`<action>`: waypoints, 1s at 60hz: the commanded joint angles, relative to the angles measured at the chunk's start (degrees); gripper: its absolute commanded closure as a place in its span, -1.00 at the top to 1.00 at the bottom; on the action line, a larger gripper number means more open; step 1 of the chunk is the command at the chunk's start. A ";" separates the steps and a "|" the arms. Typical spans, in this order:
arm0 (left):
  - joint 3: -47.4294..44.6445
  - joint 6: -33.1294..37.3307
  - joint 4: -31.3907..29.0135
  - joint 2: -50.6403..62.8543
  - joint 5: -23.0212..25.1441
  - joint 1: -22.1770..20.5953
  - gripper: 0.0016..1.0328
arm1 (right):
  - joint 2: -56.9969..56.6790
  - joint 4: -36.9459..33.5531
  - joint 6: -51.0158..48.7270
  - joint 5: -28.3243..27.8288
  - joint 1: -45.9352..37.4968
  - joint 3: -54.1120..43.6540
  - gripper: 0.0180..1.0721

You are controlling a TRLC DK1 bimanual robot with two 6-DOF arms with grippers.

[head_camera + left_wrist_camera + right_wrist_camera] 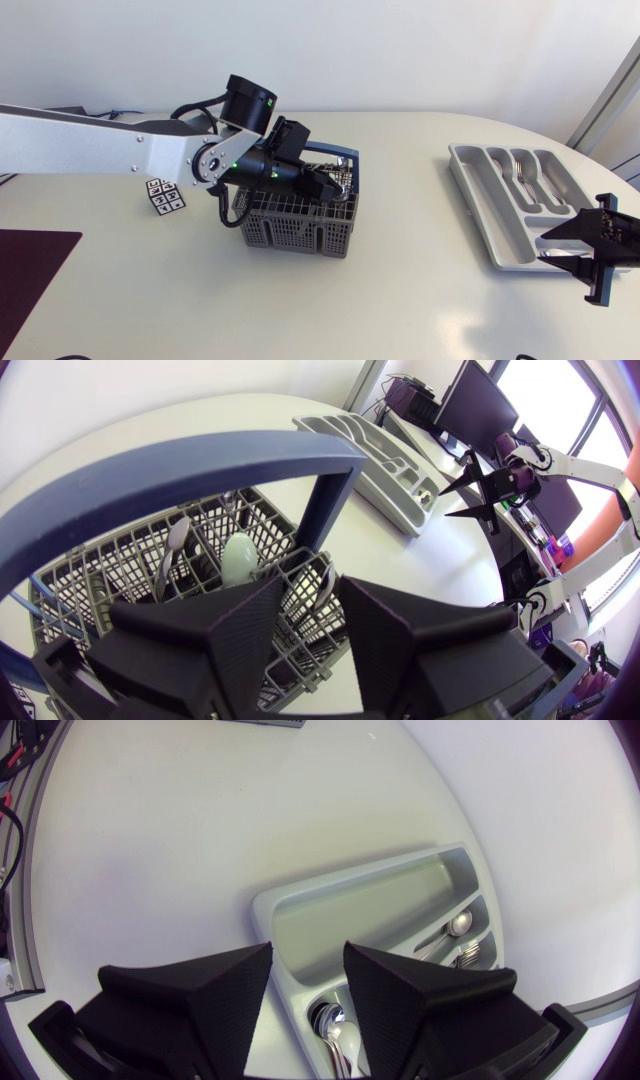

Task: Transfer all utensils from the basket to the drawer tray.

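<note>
Spoon [238, 556] in basket [300, 232] just ahead of narrowly parted left pincer [312, 600]

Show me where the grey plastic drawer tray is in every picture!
Head view: the grey plastic drawer tray lies on the table's right side, by the black right gripper.
Left wrist view: past the blue basket handle, the tray sits beside that right gripper.
Right wrist view: the tray is under and ahead of the right gripper.
Shared landmark: the right gripper's black wedge fingers next to the tray.
</note>
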 commanded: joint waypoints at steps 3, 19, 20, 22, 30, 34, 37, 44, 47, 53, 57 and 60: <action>1.97 -1.56 -0.58 2.07 0.81 -0.68 -0.39 | -0.71 -0.13 0.56 -0.28 0.51 -1.91 0.03; 2.06 -0.94 -0.32 2.78 1.16 -1.21 -0.60 | -1.06 0.40 0.29 -0.28 0.51 -2.70 0.03; 2.06 -0.86 -0.23 2.78 1.16 -1.21 -0.62 | -1.06 0.40 0.29 -0.28 0.51 -2.79 0.03; 1.97 -0.42 0.04 2.78 1.16 -1.39 -0.67 | -1.24 0.66 0.29 -0.28 0.51 -3.06 0.03; 1.62 -0.33 1.09 2.69 1.16 -1.91 -0.89 | -1.68 1.01 0.38 -0.28 0.68 -3.58 0.03; 1.27 -0.24 1.35 2.34 1.25 -2.00 -0.91 | -1.77 1.37 0.29 -0.28 0.68 -4.02 0.03; 0.83 -0.24 2.06 1.99 1.25 -2.00 -0.94 | -1.85 1.63 0.29 -0.28 0.77 -4.37 0.03; 0.03 -0.15 3.11 1.19 1.25 -2.00 -0.94 | -1.85 2.25 0.38 -0.19 0.86 -4.81 0.03; -0.05 -0.24 3.11 0.76 1.34 -1.91 -0.94 | -1.85 2.25 0.47 -0.11 0.95 -4.90 0.03; -0.84 -0.15 3.20 -1.27 1.95 -1.83 -0.94 | -2.47 2.16 0.65 -0.11 1.38 -5.17 0.03; -1.90 -0.15 4.17 -3.11 1.95 -1.83 -0.94 | -3.08 2.07 1.00 -0.02 1.74 -5.43 0.03; -2.87 -0.15 5.13 -4.34 2.13 -1.91 -0.94 | -3.44 2.07 1.79 -0.02 2.26 -5.43 0.03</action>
